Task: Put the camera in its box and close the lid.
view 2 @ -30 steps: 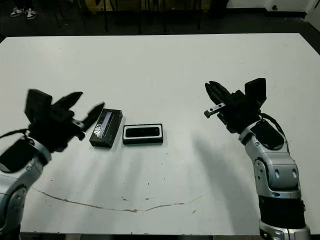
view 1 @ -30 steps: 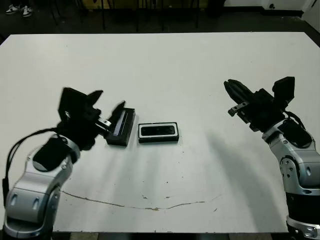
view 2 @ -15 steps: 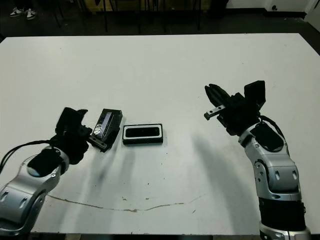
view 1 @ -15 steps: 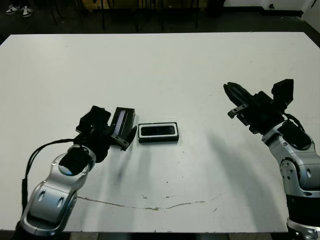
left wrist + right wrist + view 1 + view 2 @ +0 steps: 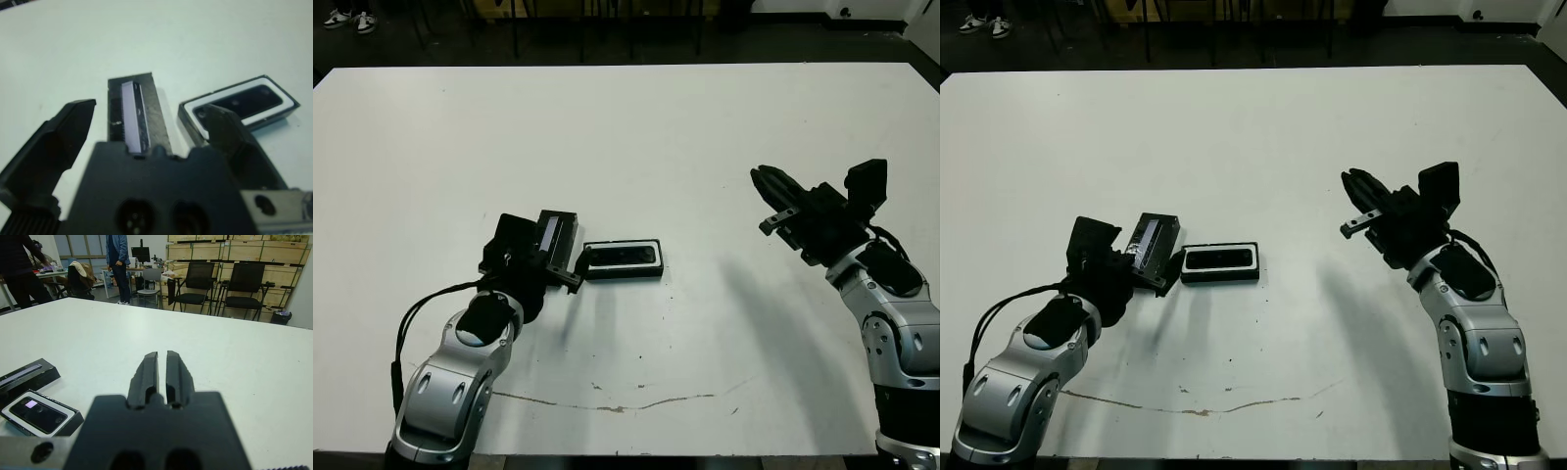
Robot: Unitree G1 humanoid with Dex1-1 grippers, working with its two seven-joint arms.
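Black against its white lining, the camera already lies inside the box, so the first half of the task looks done; what remains, judging from the layout, is the closing. The lid, with its silvery strip facing up, rests flat on the tabletop just beside the box's left end, not yet on top of it. The left hand is spread wide and set over the lid, one finger on the lid's far side from the box and the other down in the narrow space between lid and box; it has not closed on anything. The right hand hovers well apart from the box on the opposite side, its fingers pressed nearly together and empty. Gripping, lifting and seating the lid on the box are all left to do.
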